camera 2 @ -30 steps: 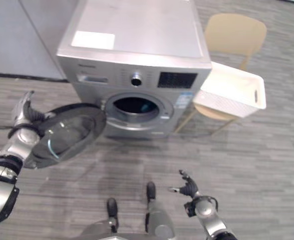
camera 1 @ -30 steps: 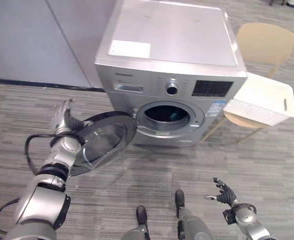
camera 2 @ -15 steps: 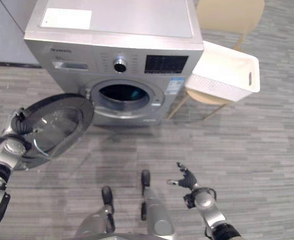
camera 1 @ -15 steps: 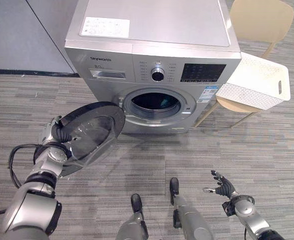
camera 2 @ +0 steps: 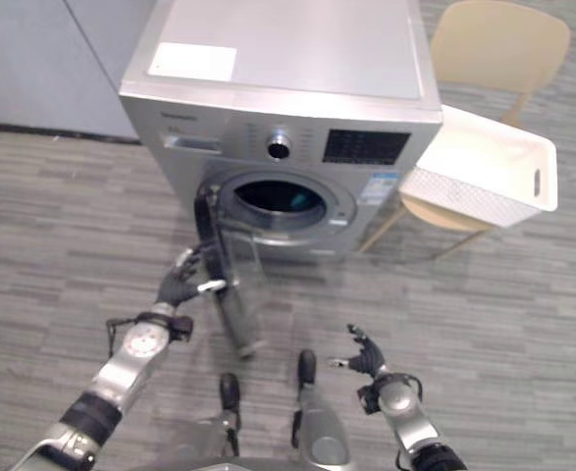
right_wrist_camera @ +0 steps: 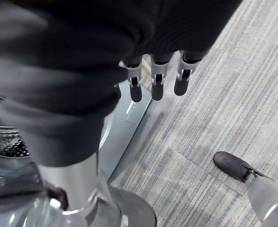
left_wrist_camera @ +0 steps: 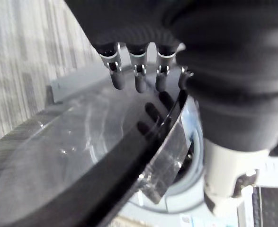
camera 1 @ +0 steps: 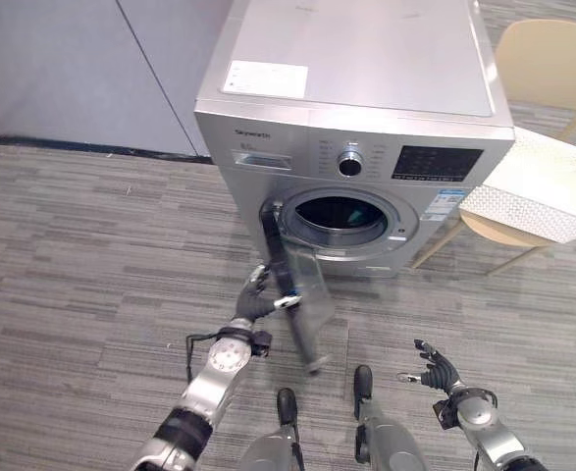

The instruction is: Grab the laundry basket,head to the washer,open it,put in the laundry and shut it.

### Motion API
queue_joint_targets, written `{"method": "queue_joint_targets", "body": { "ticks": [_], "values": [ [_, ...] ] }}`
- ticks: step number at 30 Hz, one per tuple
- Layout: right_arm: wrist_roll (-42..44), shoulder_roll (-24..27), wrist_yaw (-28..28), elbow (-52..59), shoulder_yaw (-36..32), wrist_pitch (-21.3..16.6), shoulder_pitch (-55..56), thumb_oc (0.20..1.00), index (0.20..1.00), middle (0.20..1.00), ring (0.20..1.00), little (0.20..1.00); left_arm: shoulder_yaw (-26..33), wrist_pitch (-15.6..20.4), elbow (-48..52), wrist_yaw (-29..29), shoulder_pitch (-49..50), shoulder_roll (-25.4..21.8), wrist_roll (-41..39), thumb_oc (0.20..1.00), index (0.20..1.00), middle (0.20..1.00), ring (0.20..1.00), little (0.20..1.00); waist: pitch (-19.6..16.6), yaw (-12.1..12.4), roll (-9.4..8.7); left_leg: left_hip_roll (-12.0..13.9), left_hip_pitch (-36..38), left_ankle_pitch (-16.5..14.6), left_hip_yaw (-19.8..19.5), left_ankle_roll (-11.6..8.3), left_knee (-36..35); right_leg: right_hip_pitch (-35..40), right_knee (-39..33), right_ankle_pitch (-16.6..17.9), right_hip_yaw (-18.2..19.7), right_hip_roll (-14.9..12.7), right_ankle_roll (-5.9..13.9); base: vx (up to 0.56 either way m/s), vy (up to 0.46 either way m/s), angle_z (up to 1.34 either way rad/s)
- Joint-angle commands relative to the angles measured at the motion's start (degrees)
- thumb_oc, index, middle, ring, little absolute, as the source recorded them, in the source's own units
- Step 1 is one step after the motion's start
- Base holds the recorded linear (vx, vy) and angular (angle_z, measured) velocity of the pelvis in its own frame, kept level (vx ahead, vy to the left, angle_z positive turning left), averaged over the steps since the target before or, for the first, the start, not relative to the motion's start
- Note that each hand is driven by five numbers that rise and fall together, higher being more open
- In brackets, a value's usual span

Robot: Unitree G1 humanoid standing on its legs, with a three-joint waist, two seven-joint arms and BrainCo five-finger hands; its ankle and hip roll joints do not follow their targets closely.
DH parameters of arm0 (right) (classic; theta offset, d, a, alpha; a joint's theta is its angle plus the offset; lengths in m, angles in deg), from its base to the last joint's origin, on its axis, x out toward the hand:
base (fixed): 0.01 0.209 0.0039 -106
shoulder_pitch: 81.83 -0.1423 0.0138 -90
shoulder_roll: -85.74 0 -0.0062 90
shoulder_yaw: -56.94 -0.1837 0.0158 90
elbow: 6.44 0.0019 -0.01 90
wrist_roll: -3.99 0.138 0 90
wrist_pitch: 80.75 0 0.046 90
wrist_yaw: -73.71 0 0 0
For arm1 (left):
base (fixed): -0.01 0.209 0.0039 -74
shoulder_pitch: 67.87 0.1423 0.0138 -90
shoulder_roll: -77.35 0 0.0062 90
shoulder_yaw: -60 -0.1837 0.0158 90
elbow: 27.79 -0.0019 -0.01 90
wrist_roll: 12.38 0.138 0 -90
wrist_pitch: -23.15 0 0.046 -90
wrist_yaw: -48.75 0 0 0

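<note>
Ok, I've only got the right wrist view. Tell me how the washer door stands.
Observer: The door stands roughly half open, edge-on to the robot, hinged at the left of the washer's opening.
Operator: Report the left hand.
Observer: The left hand rests with straight fingers against the door's outer face, near its rim.
Operator: Now locate the basket.
Observer: The white basket sits on a chair just right of the washer.
</note>
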Motion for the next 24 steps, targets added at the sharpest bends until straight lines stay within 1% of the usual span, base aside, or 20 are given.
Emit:
{"method": "queue_joint_targets", "body": {
  "ticks": [1,3,4,6,8,10,11,12,15,18,21,22,23,24],
  "values": [
    [-0.67,2.68,-1.58,2.87,1.43,-0.70,-1.63,1.000,1.000,1.000,1.000,1.000,-2.30,5.32,-4.37,-0.53,-12.60,5.04,-4.05,1.000,1.000,1.000,1.000,1.000,-2.72,-3.25,1.26,-0.03,-4.75,-2.02,-0.60,0.76,2.45,-0.83,5.57,-7.82,2.72,1.42,3.95,0.01,0.025,-0.47],
    [-0.31,3.49,-1.63,3.84,2.20,-0.79,-2.65,1.000,1.000,1.000,1.000,1.000,-0.60,5.59,-10.48,1.69,-17.67,4.41,-5.32,1.000,1.000,1.000,1.000,1.000,-2.47,-4.57,1.19,0.17,-5.30,-1.63,0.63,0.76,2.00,-2.23,5.38,-7.24,4.39,1.80,4.04,0.00,0.032,-0.63],
    [-0.24,3.80,-1.82,3.61,2.63,-0.86,-3.35,1.000,1.000,1.000,1.000,1.000,0.20,5.57,-14.61,2.87,-20.57,3.34,-5.24,1.000,1.000,1.000,1.000,1.000,-2.33,-5.10,1.17,0.32,-5.76,-1.34,1.29,0.71,1.69,-3.27,5.47,-6.89,5.07,1.98,4.10,-0.02,0.025,-0.72],
    [0.15,4.82,-2.12,3.20,3.40,-1.32,-5.25,1.000,1.000,1.000,1.000,1.000,0.64,4.78,-24.16,4.19,-28.11,-1.88,-0.73,1.000,1.000,1.000,1.000,1.000,-1.83,-6.26,1.03,0.67,-7.25,-0.40,2.72,0.52,1.01,-5.88,5.71,-6.00,6.56,2.46,4.29,-0.04,0.020,-0.63],
    [0.81,5.62,-2.39,2.95,3.73,-2.12,-6.37,1.000,1.000,1.000,1.000,1.000,0.57,3.57,-31.90,4.35,-33.39,-6.94,4.50,1.000,1.000,1.000,1.000,1.000,-0.84,-7.10,1.01,0.94,-8.08,0.31,3.36,0.31,0.54,-7.27,5.77,-5.55,7.13,2.69,4.47,-0.03,0.006,-0.78],
    [1.60,5.96,-2.72,2.75,3.98,-2.89,-6.77,1.000,1.000,1.000,1.000,1.000,1.85,2.92,-37.79,5.90,-36.56,-10.34,6.14,1.000,1.000,1.000,1.000,1.000,-0.04,-7.56,0.79,1.14,-8.91,0.99,3.56,-0.04,0.32,-8.14,5.66,-5.13,7.06,2.77,4.60,-0.03,-0.016,-0.44],
    [1.60,5.95,-2.72,2.74,3.98,-2.90,-6.80,1.000,1.000,1.000,1.000,1.000,1.84,2.94,-37.83,5.89,-36.60,-10.35,6.14,1.000,1.000,1.000,1.000,1.000,-0.02,-7.57,0.78,1.14,-8.92,1.00,3.56,-0.04,0.33,-8.14,5.66,-5.13,7.05,2.76,4.60,-0.03,-0.042,-0.09],
    [2.29,5.92,-3.10,2.13,3.81,-3.46,-6.69,1.000,1.000,1.000,1.000,1.000,4.19,3.20,-39.17,7.02,-36.48,-12.02,5.85,1.000,1.000,1.000,1.000,1.000,0.43,-7.63,0.46,1.32,-9.32,1.38,3.47,-0.33,0.24,-8.37,5.46,-4.93,6.82,2.80,4.65,-0.02,-0.051,-0.02],
    [2.56,5.50,-3.38,1.24,2.90,-3.89,-5.13,1.000,1.000,1.000,1.000,1.000,5.63,4.06,-35.11,7.54,-32.42,-12.89,6.77,1.000,1.000,1.000,1.000,1.000,0.20,-7.02,0.23,1.49,-9.31,1.51,2.98,-0.59,0.22,-8.04,5.07,-4.99,6.38,2.84,4.48,-0.01,-0.058,-0.06],
    [2.34,4.95,-3.42,1.36,1.42,-3.97,-2.93,1.000,1.000,1.000,1.000,1.000,6.78,4.77,-25.35,7.36,-24.19,-12.09,8.80,1.000,1.000,1.000,1.000,1.000,-0.74,-5.83,0.33,1.50,-8.86,1.42,1.94,-0.65,0.06,-7.14,4.67,-5.33,5.70,2.81,4.06,0.00,-0.060,0.08],
    [1.84,4.27,-3.51,1.30,-0.63,-3.65,-0.98,1.000,1.000,1.000,1.000,1.000,9.13,6.05,-13.49,6.78,-12.48,-8.32,8.01,1.000,1.000,1.000,1.000,1.000,-2.15,-4.29,0.70,1.32,-7.56,1.08,0.64,-0.63,-0.11,-4.59,3.94,-5.99,4.36,2.91,3.67,0.03,-0.062,0.40],
    [1.84,4.27,-3.51,1.30,-0.63,-3.65,-0.98,1.000,1.000,1.000,1.000,1.000,9.13,6.05,-13.49,6.78,-12.48,-8.32,8.01,1.000,1.000,1.000,1.000,1.000,-2.15,-4.29,0.70,1.32,-7.56,1.08,0.64,-0.63,-0.11,-4.59,3.94,-5.99,4.36,2.91,3.67,0.06,-0.066,0.31],
    [1.10,3.58,-3.51,1.25,-1.82,-3.19,-0.21,1.000,1.000,1.000,1.000,1.000,10.96,6.86,-7.99,5.79,-4.90,-5.56,5.75,1.000,1.000,1.000,1.000,1.000,-3.22,-3.05,0.87,1.21,-5.93,0.56,-0.16,-0.61,-0.19,-2.32,3.45,-6.62,3.36,3.03,3.51,0.08,-0.095,0.35],
    [0.60,2.94,-3.65,1.14,-2.91,-2.80,0.13,1.000,1.000,1.000,1.000,1.000,12.77,7.30,-4.76,4.94,1.70,-3.55,4.48,1.000,1.000,1.000,1.000,1.000,-4.42,-1.86,0.88,1.08,-4.97,0.51,-0.87,-0.61,-0.22,-0.72,2.88,-6.98,2.61,3.08,3.25,0.08,-0.095,0.37]
  ]
}}
